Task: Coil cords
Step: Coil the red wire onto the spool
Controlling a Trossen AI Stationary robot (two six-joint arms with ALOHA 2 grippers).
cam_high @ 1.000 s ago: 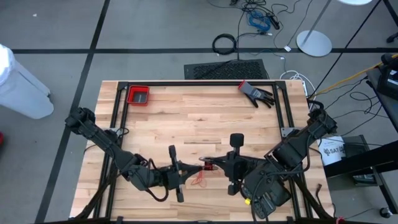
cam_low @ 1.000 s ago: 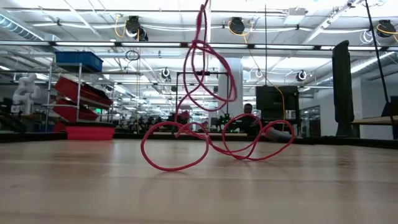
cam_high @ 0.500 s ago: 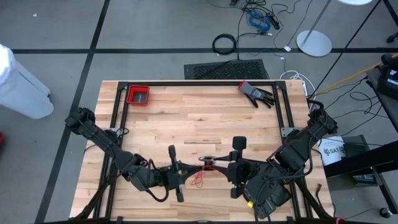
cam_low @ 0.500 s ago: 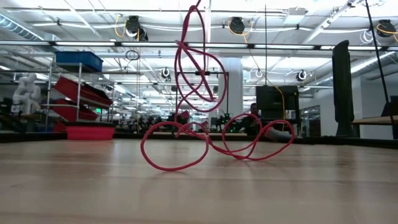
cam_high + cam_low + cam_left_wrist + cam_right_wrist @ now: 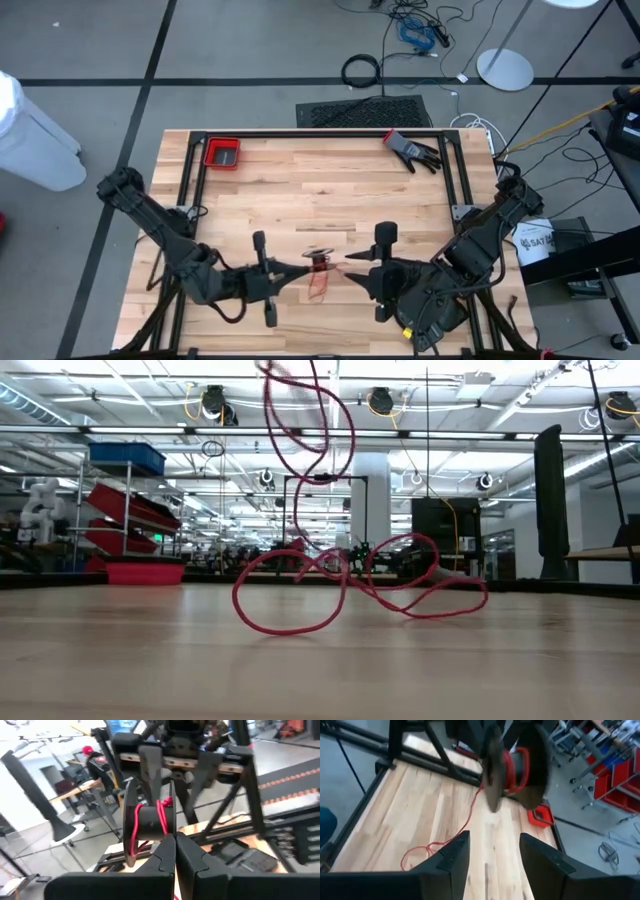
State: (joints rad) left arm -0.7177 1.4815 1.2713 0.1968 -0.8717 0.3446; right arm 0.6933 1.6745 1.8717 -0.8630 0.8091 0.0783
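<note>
Left wrist view: my left tool (image 5: 174, 851) is pinched shut on a black spool (image 5: 150, 822) with a few turns of red cord (image 5: 345, 585) wound on. I judge coiling partly done; most cord lies in loose loops on the tabletop (image 5: 300, 190) between the arms, some hanging up to the spool. Right tool (image 5: 490, 852) is part open, holding nothing, just short of the spool. Cord's free end not findable; the grip point is hidden.
</note>
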